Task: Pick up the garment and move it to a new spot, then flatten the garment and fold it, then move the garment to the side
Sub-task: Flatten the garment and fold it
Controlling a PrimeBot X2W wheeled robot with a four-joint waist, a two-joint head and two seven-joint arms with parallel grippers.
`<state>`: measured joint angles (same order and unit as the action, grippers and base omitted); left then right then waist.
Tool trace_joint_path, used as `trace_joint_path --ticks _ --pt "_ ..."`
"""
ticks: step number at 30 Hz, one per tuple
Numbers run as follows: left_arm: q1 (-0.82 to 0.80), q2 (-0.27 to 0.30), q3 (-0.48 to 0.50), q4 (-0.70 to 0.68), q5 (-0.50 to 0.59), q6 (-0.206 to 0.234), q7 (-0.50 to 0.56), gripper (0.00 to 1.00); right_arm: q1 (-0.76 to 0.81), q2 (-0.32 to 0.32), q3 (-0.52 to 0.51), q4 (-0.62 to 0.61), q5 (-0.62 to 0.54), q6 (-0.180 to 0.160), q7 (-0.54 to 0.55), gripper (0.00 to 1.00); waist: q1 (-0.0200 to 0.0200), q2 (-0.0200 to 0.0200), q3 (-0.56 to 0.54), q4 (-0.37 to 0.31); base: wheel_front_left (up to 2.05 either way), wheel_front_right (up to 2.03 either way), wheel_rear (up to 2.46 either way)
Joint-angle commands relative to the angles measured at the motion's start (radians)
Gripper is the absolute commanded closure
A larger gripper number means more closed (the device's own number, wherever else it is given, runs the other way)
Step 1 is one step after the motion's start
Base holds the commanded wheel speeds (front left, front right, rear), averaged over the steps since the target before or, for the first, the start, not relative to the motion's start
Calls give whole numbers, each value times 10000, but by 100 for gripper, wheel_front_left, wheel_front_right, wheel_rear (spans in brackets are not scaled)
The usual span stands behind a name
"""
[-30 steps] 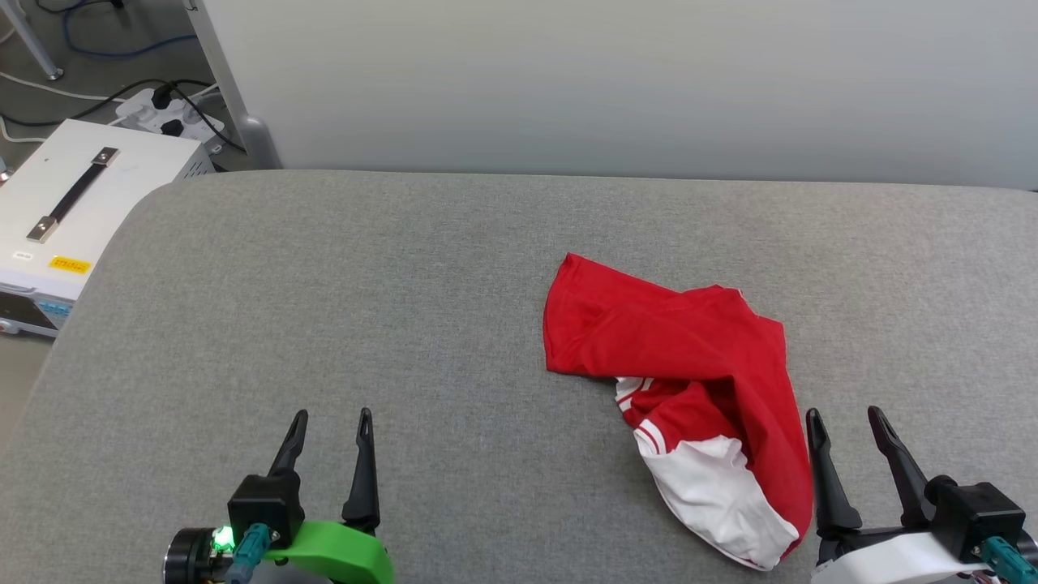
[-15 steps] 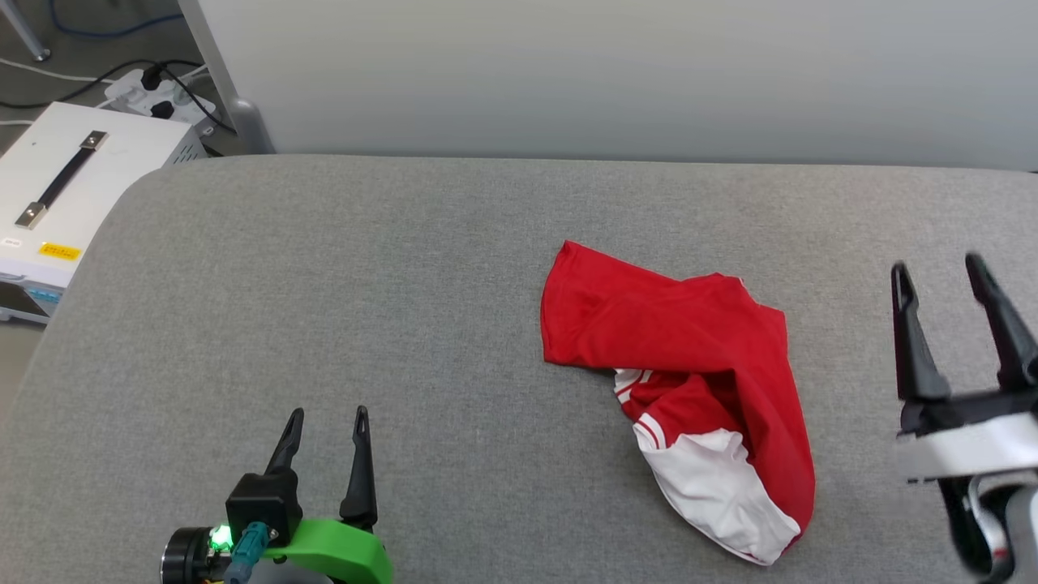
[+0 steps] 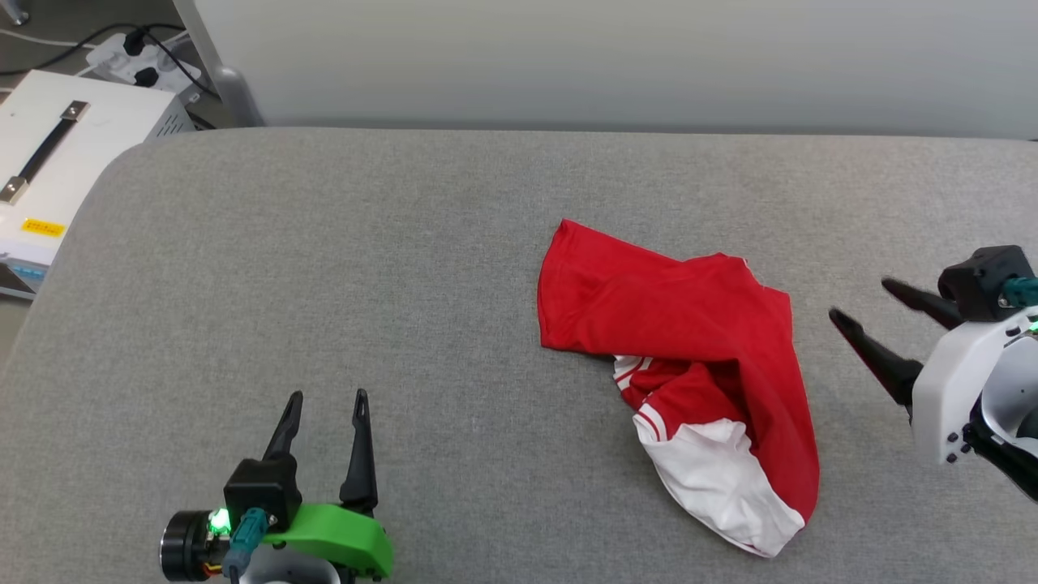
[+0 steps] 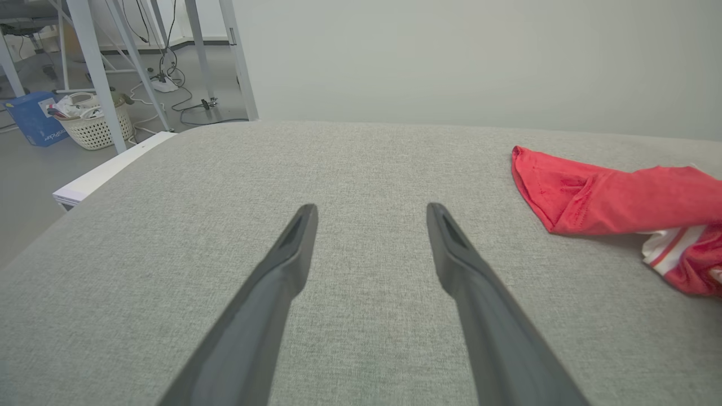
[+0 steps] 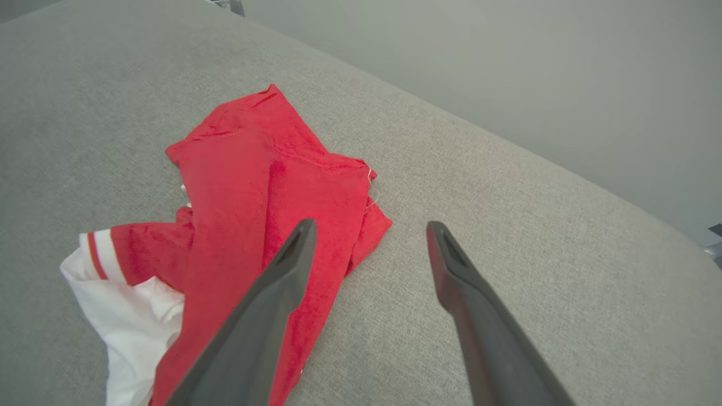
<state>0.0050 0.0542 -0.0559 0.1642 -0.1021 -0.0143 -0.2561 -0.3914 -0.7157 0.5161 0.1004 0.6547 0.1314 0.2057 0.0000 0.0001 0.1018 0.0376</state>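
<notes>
- Garment [image 3: 673, 324], crumpled red soft-fabric T-shirt with white sleeve, lies on your grey fabric counter [image 3: 324, 243].
- Right end effector [image 3: 859, 299] just beside it, spread wide, empty.
- Left end effector [image 3: 328, 395] wide too, well apart.

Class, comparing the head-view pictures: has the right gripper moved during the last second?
Yes. Against the garment, the right gripper went from beside the white sleeve end to level with the red part, now pointing at it.

Open grey pad [image 3: 324, 284] L of garment [image 3: 649, 308], wall [image 3: 568, 57] behind far edge
</notes>
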Motion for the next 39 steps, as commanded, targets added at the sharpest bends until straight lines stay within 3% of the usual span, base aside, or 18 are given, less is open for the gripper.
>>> trace_joint_path --ticks 1,5,8,18,24,25,26,27,33,39 --pt "-266 -37 2 -44 18 5 -57 0 -218 -188 269 -17 501 -7 623 0 0 -1 183 54 0 0 0" --pt "-455 -38 -79 -113 0 40 -57 0 -526 -725 1076 39 1563 -7 2587 0 0 -1 492 164 0 0 0" --pt "-609 -38 -163 -150 -35 81 -57 0 -711 -760 1451 219 2009 -7 3268 0 0 -1 742 294 0 0 0" --pt "-1007 -39 -423 -183 -148 241 -57 0 -716 135 2993 2136 2184 -7 2955 0 0 -1 1511 684 0 0 0" --pt "-1022 -39 -369 -113 -141 329 -57 0 -590 502 3812 2741 2520 -7 2137 0 0 -1 1464 549 0 0 0" --pt "-1017 -39 -347 -78 -140 332 -57 0 -648 504 3933 2708 2572 -7 1894 56 0 -1 1391 487 0 0 0" --pt "-1007 -39 -327 -49 -144 332 -57 0 -721 493 3969 2682 2605 -7 1622 96 0 -1 1317 432 0 0 0" --pt "-999 -39 -310 -11 -160 319 -57 0 -803 452 4000 2654 2667 -7 1322 100 0 -1 1220 375 0 0 0" --pt "-827 -39 -278 48 -151 305 -57 0 -1401 28 3772 2193 2520 -7 -599 100 0 -1 624 98 0 0 0" --pt "-561 -39 -204 64 -101 294 -57 0 -1790 -381 3267 1250 2353 -7 -1658 100 0 -1 221 -76 0 0 0"
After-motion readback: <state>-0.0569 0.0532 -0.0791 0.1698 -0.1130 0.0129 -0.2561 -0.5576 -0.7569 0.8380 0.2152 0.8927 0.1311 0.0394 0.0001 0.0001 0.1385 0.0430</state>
